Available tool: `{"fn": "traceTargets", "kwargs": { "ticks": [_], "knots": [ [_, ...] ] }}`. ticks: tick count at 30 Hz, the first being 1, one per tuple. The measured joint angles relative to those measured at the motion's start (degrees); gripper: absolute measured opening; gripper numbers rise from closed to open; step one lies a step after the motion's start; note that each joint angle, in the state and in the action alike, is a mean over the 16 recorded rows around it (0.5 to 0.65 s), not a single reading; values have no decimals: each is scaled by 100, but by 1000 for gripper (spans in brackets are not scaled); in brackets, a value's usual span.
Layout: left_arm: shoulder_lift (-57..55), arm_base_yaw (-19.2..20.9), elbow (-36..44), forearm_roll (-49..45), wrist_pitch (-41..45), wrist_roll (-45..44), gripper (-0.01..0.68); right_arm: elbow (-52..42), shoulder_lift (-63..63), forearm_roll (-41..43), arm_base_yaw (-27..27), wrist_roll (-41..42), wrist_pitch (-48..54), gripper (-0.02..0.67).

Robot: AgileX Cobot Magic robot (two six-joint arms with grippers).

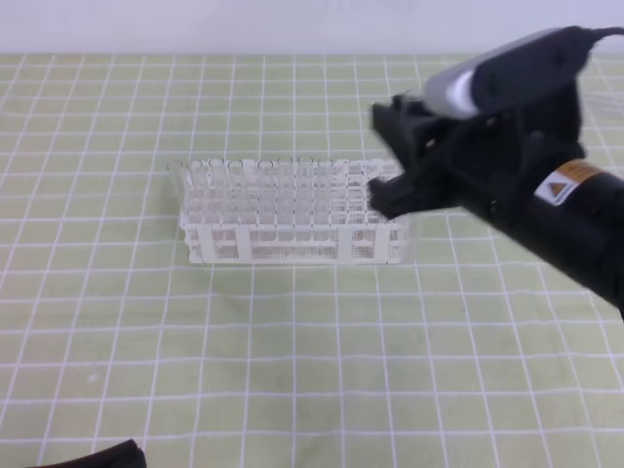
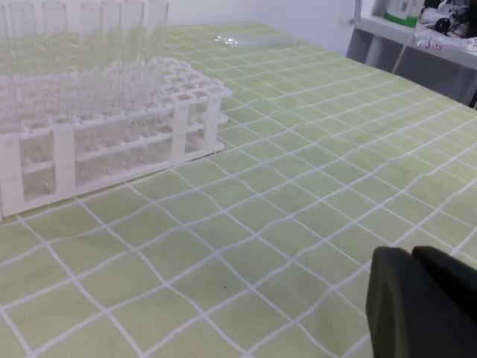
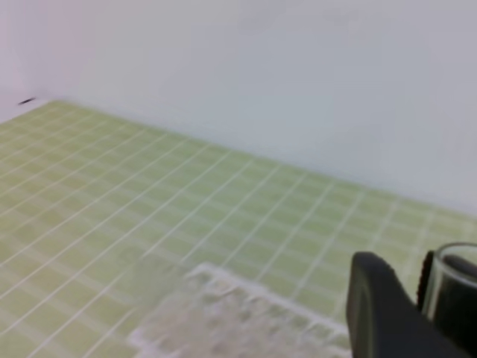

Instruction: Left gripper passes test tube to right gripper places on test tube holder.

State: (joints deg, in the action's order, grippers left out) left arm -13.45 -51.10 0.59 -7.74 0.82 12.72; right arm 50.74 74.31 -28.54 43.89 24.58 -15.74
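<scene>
Over the right end of the white rack [image 1: 292, 222] on the green-checked table [image 1: 292, 370]: right end effector [image 1: 382, 156], fingers clamped on a clear tube [image 3: 456, 261] whose open rim shows between them in the right wrist view. Below the rim, tube hidden. Rack already crowded with other clear tubes [image 2: 82, 45], mostly toward its left side. Low at the near left edge of the table, well apart from the rack: left end effector [image 2: 417, 298], fingers [image 2: 395, 306] pressed together, nothing between them.
</scene>
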Motion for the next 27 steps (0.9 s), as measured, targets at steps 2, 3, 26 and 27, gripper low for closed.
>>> {"fn": "traceTargets", "kwargs": {
  "ticks": [2,3,26,27],
  "knots": [
    [0,0,4,-4,-5,-4,-2,-32,8,57,-109,-1,-129,88],
    [0,0,4,-5,-5,-7,-2,-49,15,86,-152,-2,-211,88],
    [7,0,0,-13,-5,-30,-2,-146,617,1402,-469,-1137,-1699,87],
    [7,0,0,-13,-5,-30,-2,-146,680,1550,-496,-1278,-1790,87]
  ]
}}
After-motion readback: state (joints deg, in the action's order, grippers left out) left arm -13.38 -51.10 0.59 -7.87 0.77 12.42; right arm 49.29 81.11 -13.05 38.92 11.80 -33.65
